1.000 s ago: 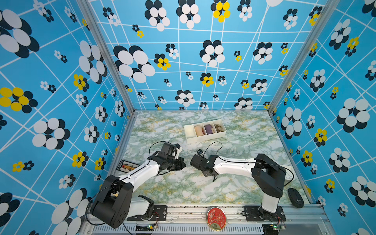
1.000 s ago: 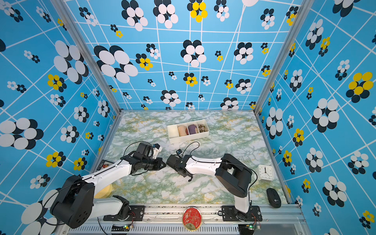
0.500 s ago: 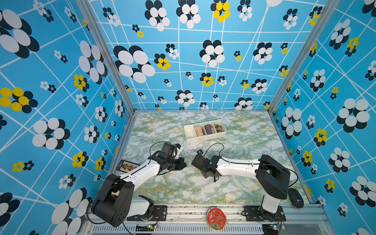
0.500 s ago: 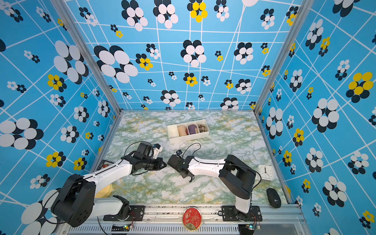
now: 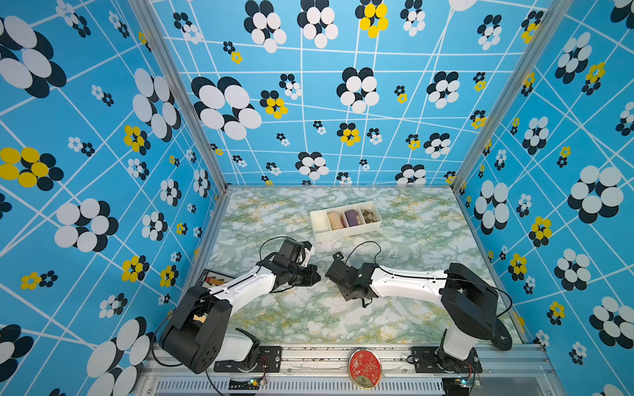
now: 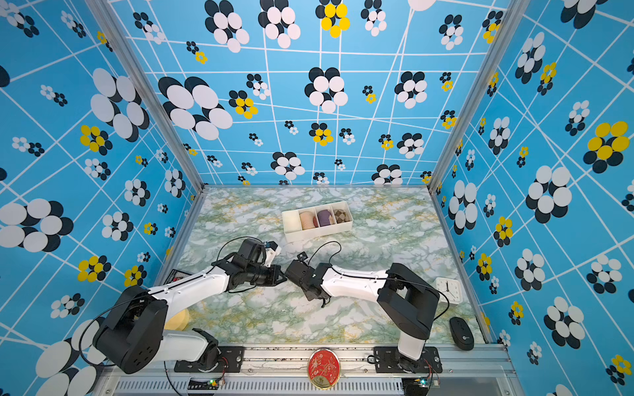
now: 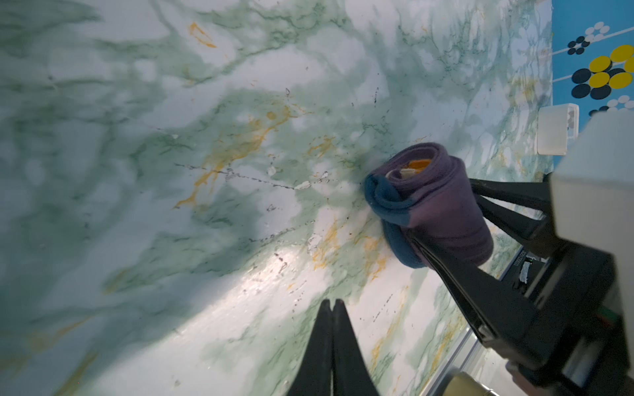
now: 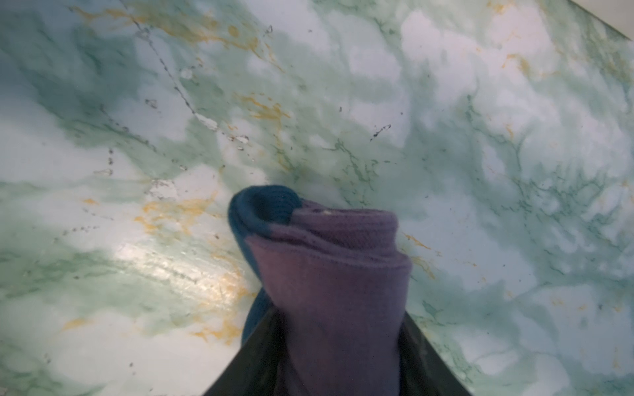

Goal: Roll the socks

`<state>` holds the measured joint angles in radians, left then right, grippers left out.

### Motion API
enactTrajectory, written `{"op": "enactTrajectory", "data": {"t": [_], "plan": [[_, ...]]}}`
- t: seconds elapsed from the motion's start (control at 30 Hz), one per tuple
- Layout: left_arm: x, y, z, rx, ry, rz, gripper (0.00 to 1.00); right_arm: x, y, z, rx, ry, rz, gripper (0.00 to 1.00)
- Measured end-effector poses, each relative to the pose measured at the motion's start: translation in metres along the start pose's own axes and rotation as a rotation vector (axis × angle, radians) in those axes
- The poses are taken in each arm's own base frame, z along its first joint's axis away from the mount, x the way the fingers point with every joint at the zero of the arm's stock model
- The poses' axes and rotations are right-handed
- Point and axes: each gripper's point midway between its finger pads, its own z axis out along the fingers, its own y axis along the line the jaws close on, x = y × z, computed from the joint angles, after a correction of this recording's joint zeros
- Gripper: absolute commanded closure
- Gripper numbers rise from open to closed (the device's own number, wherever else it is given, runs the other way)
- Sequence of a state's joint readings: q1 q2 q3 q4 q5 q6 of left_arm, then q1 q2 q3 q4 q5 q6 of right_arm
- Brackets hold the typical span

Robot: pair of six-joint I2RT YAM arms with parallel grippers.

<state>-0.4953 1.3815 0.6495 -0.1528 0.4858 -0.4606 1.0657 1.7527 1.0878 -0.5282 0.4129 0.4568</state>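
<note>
The socks (image 7: pixel 432 202) are a rolled purple bundle with a dark blue toe and a bit of orange cuff at its core. My right gripper (image 8: pixel 338 325) is part open around the socks (image 8: pixel 329 267), one black finger (image 7: pixel 507 197) on each side, just above the marble table (image 8: pixel 480 137). In both top views this gripper (image 5: pixel 356 295) (image 6: pixel 315 291) points down at mid-table and hides the roll. My left gripper (image 7: pixel 331 301) is shut and holds nothing. It hangs a short way to the left (image 5: pixel 317 276) (image 6: pixel 283 276), apart from the roll.
A white divided tray (image 5: pixel 344 235) stands behind the grippers with a peach roll (image 5: pixel 335 219), a purple roll (image 5: pixel 351 217) and a brown checked roll (image 5: pixel 368 215). A clock (image 6: pixel 449 289) and a mouse (image 6: pixel 461 332) sit at the right, a red tin (image 5: pixel 364 368) on the front rail.
The right arm's elbow has shifted a little to the right and its wrist has turned slightly with the roll. The left arm has moved a little to the right.
</note>
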Motion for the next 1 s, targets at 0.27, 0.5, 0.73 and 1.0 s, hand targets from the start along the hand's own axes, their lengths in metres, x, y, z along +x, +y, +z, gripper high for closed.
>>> {"op": "enactTrajectory", "data": {"t": [0.27, 0.5, 0.73, 1.0], "plan": [[-0.001, -0.007, 0.011, 0.012, 0.015, 0.014, 0.95, -0.003, 0.003, -0.008, -0.041, -0.023, 0.009, 0.47], [-0.002, -0.008, 0.011, 0.012, 0.015, 0.014, 0.95, -0.001, 0.007, -0.01, -0.075, -0.024, 0.005, 0.47], [-0.002, -0.007, 0.012, 0.011, 0.017, 0.014, 0.95, -0.002, 0.012, -0.013, -0.111, -0.031, 0.01, 0.47], [-0.002, -0.007, 0.012, 0.011, 0.017, 0.013, 0.95, -0.005, 0.014, -0.021, -0.149, -0.059, 0.017, 0.53]]}}
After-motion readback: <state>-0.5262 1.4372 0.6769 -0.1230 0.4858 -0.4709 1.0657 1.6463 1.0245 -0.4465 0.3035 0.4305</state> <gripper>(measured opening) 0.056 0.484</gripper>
